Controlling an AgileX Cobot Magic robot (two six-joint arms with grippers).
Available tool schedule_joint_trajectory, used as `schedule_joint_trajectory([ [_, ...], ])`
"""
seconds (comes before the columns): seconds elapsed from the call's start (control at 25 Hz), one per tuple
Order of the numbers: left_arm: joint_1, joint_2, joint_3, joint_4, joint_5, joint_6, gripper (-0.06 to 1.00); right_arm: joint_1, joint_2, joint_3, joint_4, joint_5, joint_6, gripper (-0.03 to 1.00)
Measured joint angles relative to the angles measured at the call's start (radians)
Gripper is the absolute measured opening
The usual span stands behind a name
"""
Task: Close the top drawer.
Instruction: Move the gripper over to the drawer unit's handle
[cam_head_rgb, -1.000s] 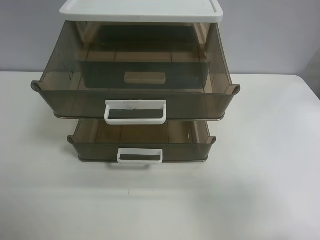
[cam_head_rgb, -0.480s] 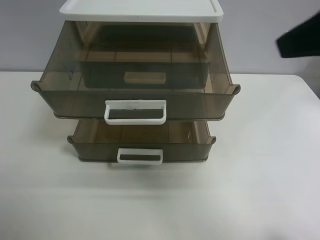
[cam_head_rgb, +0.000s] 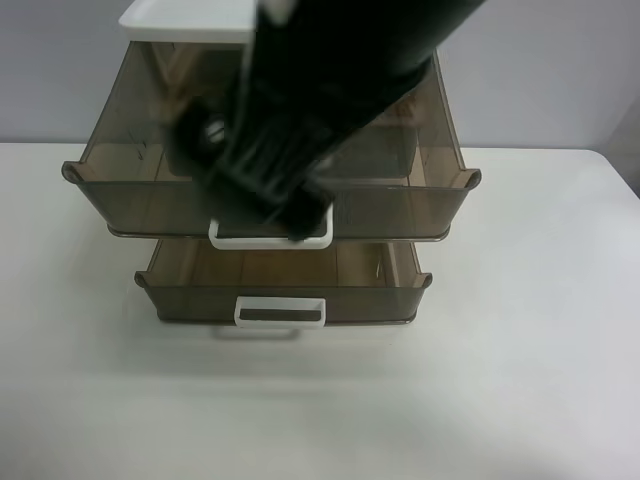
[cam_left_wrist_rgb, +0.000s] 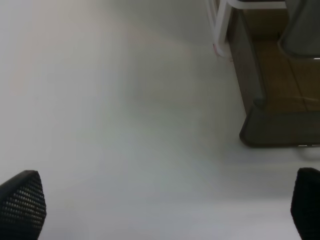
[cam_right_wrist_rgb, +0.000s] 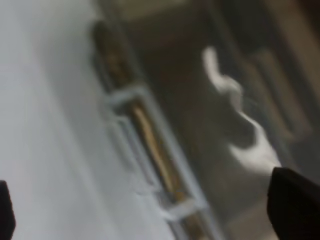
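The top drawer (cam_head_rgb: 120, 190), smoky brown and tall-fronted, stands pulled far out of the cabinet. Its wide white handle (cam_head_rgb: 260, 242) is partly covered by my right arm, which reaches in from the exterior high view's upper right. My right gripper (cam_head_rgb: 268, 200) is blurred by motion and is still in the air, short of the drawer's front. In the right wrist view my right gripper (cam_right_wrist_rgb: 149, 220) is open and empty, its fingertips (cam_right_wrist_rgb: 295, 205) wide apart, above blurred drawers and white handles. My left gripper (cam_left_wrist_rgb: 165, 205) is open and empty above the table.
A shallower drawer (cam_head_rgb: 190, 300) below is also pulled out, with a narrower white handle (cam_head_rgb: 280, 312); its corner shows in the left wrist view (cam_left_wrist_rgb: 265, 125). The cabinet's white lid (cam_head_rgb: 180, 20) is above. Everything stands on a white table (cam_head_rgb: 520, 380).
My right arm has swung in from the right edge of the exterior high view and now covers the top drawer's front and handle. The drawers have not moved.
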Motion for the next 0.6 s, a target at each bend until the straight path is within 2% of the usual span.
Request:
schedule_joint_trajectory([
  [0.24,0.0,0.0,0.0,0.0,0.0,0.0,0.99,0.139,0.137,-0.012,0.0,0.035,0.057,0.99],
  [0.6,0.0,0.0,0.0,0.0,0.0,0.0,0.99,0.159,0.322,-0.012,-0.034,0.131,0.093,0.99],
])
